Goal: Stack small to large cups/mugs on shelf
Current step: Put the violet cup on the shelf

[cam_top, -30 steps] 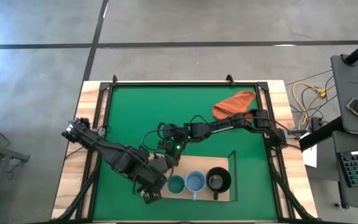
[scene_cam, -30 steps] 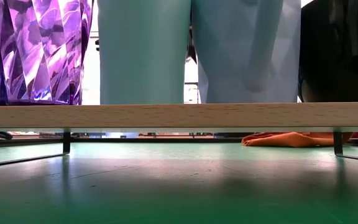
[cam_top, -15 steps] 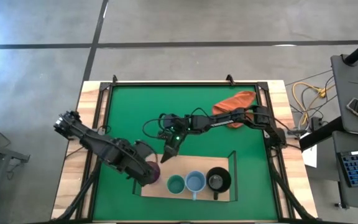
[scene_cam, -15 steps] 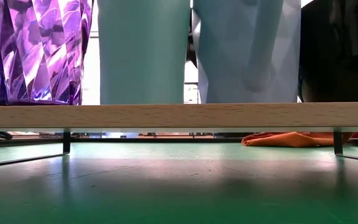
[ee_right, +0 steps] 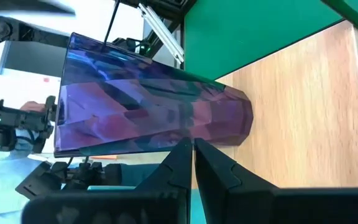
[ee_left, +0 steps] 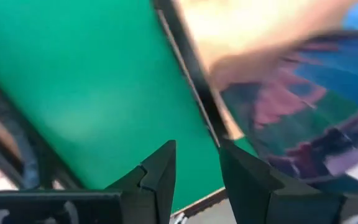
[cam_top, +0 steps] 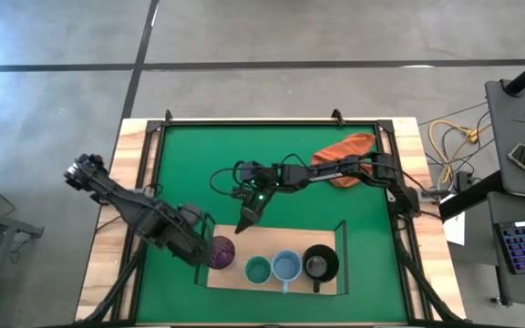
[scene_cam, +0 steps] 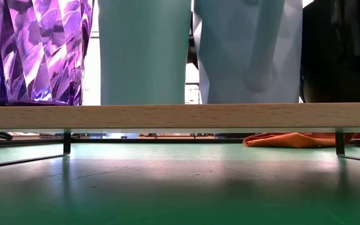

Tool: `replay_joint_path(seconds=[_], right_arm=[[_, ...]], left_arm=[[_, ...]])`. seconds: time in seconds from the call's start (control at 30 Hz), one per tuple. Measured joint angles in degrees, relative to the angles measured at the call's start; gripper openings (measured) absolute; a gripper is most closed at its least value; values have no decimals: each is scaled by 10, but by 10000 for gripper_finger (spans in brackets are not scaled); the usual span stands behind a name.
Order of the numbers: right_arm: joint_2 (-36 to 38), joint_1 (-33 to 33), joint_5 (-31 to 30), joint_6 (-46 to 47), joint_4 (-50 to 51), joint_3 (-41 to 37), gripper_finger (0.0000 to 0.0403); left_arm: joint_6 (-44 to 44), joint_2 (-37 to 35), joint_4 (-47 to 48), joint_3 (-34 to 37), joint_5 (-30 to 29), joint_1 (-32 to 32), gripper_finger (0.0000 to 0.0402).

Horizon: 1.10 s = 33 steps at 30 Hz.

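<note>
Four vessels stand in a row on the light-wood shelf (cam_top: 331, 284): the purple tumbler (cam_top: 222, 252), the pale teal cup (cam_top: 258, 270), the light blue mug (cam_top: 286, 266) and the black mug (cam_top: 318, 264). The low view shows them upright on the board (scene_cam: 180, 117). My left gripper (cam_top: 204, 255) is open and empty just left of the tumbler (ee_left: 303, 124). My right gripper (cam_top: 242, 226) is shut and points at the tumbler (ee_right: 154, 118) from its far side, a little short of it.
An orange-red cloth (cam_top: 343, 150) lies on the green mat (cam_top: 208, 155) at the far right, under my right arm. Thin black uprights (cam_top: 343, 239) stand at the shelf's ends. The mat's far left part is free.
My left gripper has drawn back from over the tumbler toward the table's left and far side, so the tumbler now shows standing on the shelf's left end. My right gripper has shifted slightly toward the far side. The vessels have not moved.
</note>
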<state>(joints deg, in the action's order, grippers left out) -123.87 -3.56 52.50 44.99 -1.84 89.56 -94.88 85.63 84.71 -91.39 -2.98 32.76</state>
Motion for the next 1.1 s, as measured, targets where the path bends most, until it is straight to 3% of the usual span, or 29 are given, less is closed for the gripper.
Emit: replay_joint_path(seconds=[0.37,0.67,0.83,1.1], right_arm=[[0,-2,0,-2,2,0,12],[0,-5,24,-5,5,0,13],[22,-25,69,-12,8,0,13],[143,-55,40,-81,35,1,13]], left_arm=[[42,59,-48,-7,11,10,109],[34,39,-10,-15,7,12,109],[23,23,18,-30,-40,14,109],[64,-10,-50,-46,-122,19,109]])
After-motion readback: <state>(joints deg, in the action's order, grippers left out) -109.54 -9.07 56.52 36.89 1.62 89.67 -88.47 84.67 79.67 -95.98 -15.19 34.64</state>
